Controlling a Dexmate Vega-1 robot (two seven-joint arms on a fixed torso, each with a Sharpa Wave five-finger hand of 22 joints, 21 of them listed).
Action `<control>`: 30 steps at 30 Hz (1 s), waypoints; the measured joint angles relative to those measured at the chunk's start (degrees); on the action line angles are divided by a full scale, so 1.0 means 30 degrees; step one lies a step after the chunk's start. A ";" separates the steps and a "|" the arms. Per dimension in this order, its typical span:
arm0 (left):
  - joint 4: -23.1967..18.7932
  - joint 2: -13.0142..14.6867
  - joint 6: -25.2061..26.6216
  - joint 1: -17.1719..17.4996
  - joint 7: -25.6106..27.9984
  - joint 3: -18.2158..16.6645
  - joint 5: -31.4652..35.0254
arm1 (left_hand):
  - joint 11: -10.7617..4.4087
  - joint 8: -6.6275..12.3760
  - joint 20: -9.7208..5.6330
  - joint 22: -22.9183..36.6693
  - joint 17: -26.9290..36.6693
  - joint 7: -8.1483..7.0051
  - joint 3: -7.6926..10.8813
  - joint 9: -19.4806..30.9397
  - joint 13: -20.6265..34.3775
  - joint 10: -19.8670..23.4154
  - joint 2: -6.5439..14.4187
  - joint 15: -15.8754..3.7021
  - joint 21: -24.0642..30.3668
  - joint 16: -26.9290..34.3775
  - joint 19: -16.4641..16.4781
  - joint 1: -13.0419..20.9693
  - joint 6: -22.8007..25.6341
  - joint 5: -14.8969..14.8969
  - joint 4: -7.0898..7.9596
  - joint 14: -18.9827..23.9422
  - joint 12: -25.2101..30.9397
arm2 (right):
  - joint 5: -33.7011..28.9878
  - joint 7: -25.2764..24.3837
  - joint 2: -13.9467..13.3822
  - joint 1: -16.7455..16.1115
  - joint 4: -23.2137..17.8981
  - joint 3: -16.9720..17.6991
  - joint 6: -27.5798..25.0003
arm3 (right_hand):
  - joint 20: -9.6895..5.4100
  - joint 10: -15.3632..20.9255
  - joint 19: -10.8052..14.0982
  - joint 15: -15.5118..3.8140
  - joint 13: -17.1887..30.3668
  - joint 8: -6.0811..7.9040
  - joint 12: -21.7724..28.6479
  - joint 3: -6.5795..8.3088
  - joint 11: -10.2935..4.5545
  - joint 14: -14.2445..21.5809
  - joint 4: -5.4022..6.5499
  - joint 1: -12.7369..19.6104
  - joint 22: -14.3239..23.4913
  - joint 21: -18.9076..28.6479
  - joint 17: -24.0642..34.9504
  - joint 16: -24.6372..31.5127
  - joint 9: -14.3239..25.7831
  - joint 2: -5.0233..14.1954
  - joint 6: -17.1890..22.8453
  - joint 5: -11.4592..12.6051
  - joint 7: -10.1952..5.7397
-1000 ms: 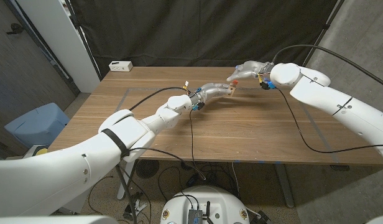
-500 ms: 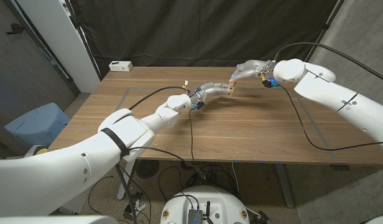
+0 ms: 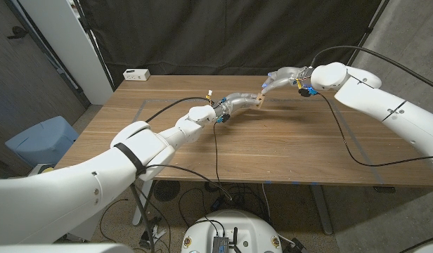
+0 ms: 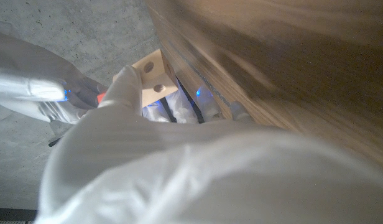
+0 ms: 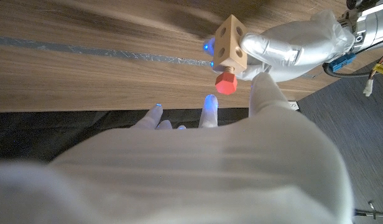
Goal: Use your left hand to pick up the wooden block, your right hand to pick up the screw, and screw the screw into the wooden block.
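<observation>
My left hand holds the small wooden block just above the far middle of the table. In the right wrist view the block has the red-headed screw standing in one face, and the left hand grips it from behind. My right hand reaches in from the right, fingertips at the screw. In the left wrist view the block shows two holes, and the right hand is near the screw's red head with its fingers open.
The wooden table stretches wide in front of the hands. A white box lies at its far left corner. Black cables trail from both wrists across the top. A dark curtain hangs behind.
The right hand has opened a little, its fingers staying at the screw. The left hand and block have hardly moved.
</observation>
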 measured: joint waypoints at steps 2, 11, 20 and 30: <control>0.0004 -0.0004 0.0054 -0.0011 0.0022 0.0008 -0.0002 | 0.0000 -0.0001 0.0000 0.0000 0.0000 -0.0022 -0.0001 0.0000 -0.0001 0.0000 0.0000 0.0000 0.0000 0.0000 0.0000 0.0000 0.0022 0.0000 -0.0001 0.0000 0.0000 | -0.0023 0.0016 0.0005 0.0035 0.0033 -0.0023 0.0002 | 0.0000 0.0000 0.0000 0.0000 0.0000 0.0146 0.0000 0.0054 0.0000 0.0000 -0.0054 0.0093 0.0000 0.0000 0.0001 0.0000 0.0008 -0.0005 0.0308 0.0000 0.0048; 0.0031 -0.0109 0.0306 -0.0153 0.0146 0.0147 -0.0040 | 0.0000 -0.0007 0.0000 0.0000 0.0000 -0.0021 -0.0002 0.0000 -0.0101 0.0000 0.0000 0.0000 0.0000 0.0000 0.0000 0.0000 0.0022 0.0000 -0.0003 0.0001 0.0000 | -0.0325 0.0029 0.0114 0.0082 0.0211 -0.0087 0.0002 | -0.0216 0.0316 0.0218 -0.0240 -0.0047 0.0509 0.0155 0.0293 -0.0312 0.0246 -0.0133 0.0771 0.0001 0.0096 0.0002 0.0115 0.0177 -0.0181 0.1088 0.0000 -0.0281; 0.0043 -0.0133 0.0331 -0.0198 0.0162 0.0222 -0.0054 | -0.0071 -0.0007 0.0000 0.0000 0.0010 -0.0021 -0.0028 0.0000 -0.0100 -0.0071 0.0000 0.0000 0.0000 0.0000 0.0000 0.0000 0.0022 0.0000 -0.0029 0.0000 0.0000 | -0.0569 -0.0170 0.0267 0.0115 0.0446 -0.0150 0.0066 | -0.0274 0.0523 0.0424 -0.0379 -0.0046 0.0791 0.0231 0.0524 -0.0517 0.0386 -0.0054 0.1225 0.0002 0.0245 0.0003 0.0115 0.0266 -0.0182 0.1629 -0.0096 -0.0340; 0.0047 -0.0161 0.0331 -0.0244 0.0174 0.0280 -0.0054 | -0.0070 -0.0007 0.0000 0.0000 0.0049 -0.0021 -0.0017 0.0000 -0.0098 -0.0070 -0.0002 0.0000 0.0000 0.0000 0.0000 0.0002 0.0022 0.0000 0.0044 0.0000 0.0000 | -0.0812 -0.0436 0.0387 0.0137 0.0591 -0.0171 0.0190 | -0.0446 0.0935 0.0804 -0.0543 -0.0045 0.1263 0.0267 0.0826 -0.0671 0.0699 -0.0068 0.1710 0.0003 0.0246 0.0002 0.0263 0.0443 -0.0246 0.2649 -0.0347 -0.0542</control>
